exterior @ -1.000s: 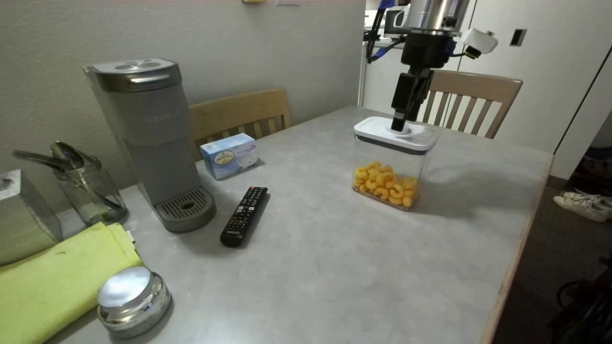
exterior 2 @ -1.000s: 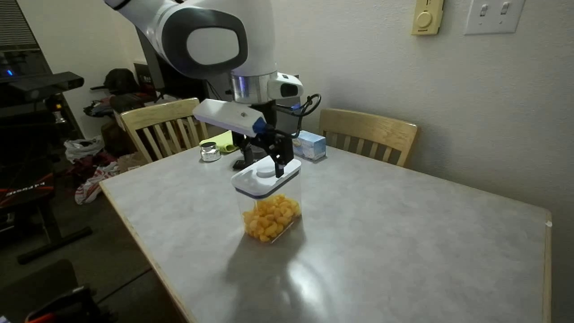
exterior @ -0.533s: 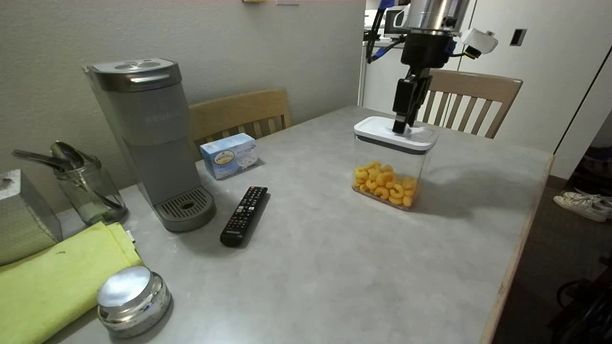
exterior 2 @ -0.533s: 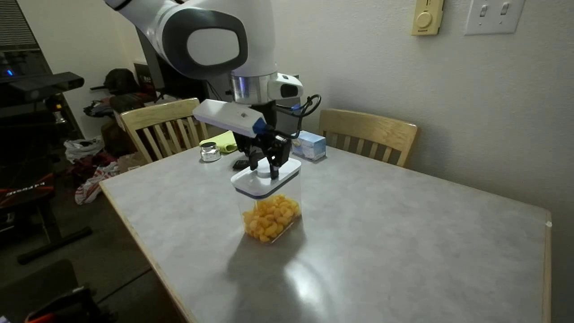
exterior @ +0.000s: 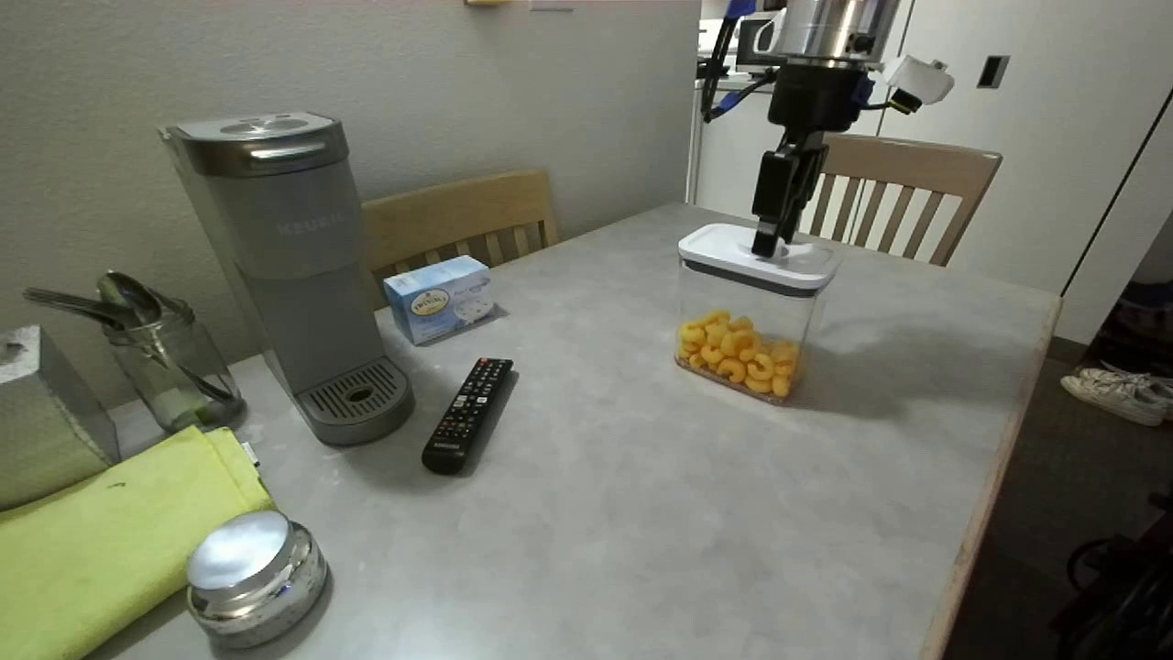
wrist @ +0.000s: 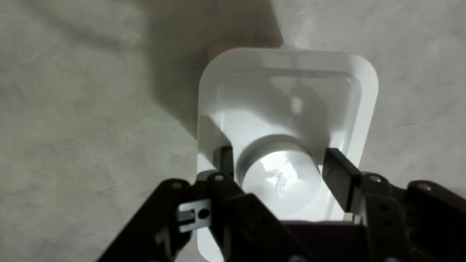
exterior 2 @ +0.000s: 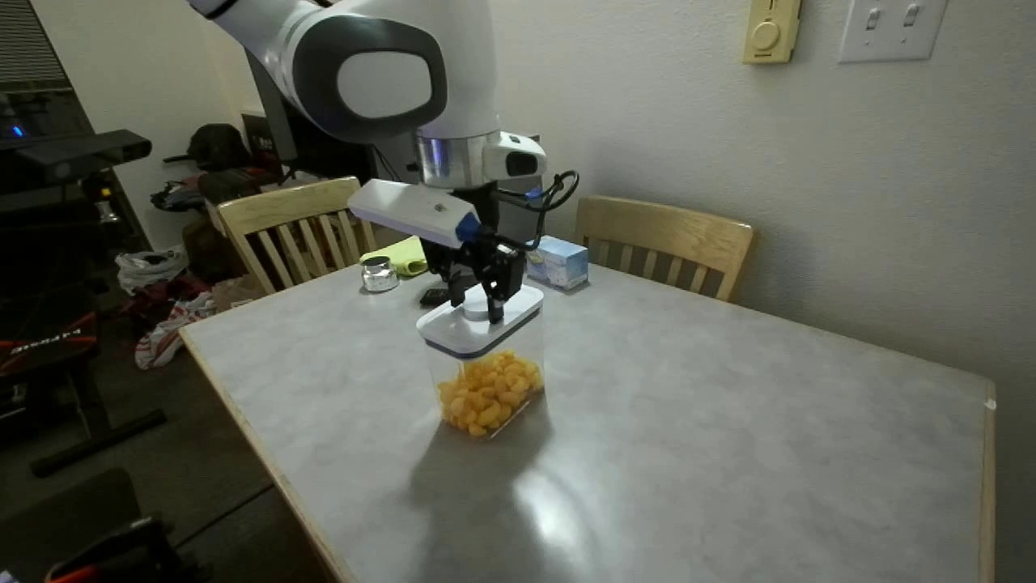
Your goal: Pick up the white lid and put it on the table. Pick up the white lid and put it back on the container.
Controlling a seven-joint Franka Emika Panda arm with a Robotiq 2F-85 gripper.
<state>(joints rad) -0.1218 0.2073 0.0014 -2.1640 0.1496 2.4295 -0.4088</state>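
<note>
The white lid (wrist: 276, 98) sits on the clear container (exterior: 719, 295), which holds orange-yellow snack pieces and stands upright on the grey table (exterior: 623, 550). A round white knob (wrist: 282, 185) rises from the lid's middle. My gripper (wrist: 278, 156) points straight down over it, with one finger on each side of the knob. Narrow gaps show between the pads (wrist: 336, 178) and the knob in the wrist view, so the jaws stand partly open around it. In both exterior views the fingertips reach down close to the lid's top; whether they touch it I cannot tell.
A black remote (exterior: 467, 417), a blue-white box (exterior: 440, 300) and a grey coffee maker (exterior: 293, 275) stand on the table, away from the container. Farther off are a silver tin (exterior: 257, 577), a yellow cloth (exterior: 119, 541) and a glass jar (exterior: 174, 367) with utensils.
My fingers have come closer together around the knob within the last second, then held still over the latest half second. Lid and container have not moved.
</note>
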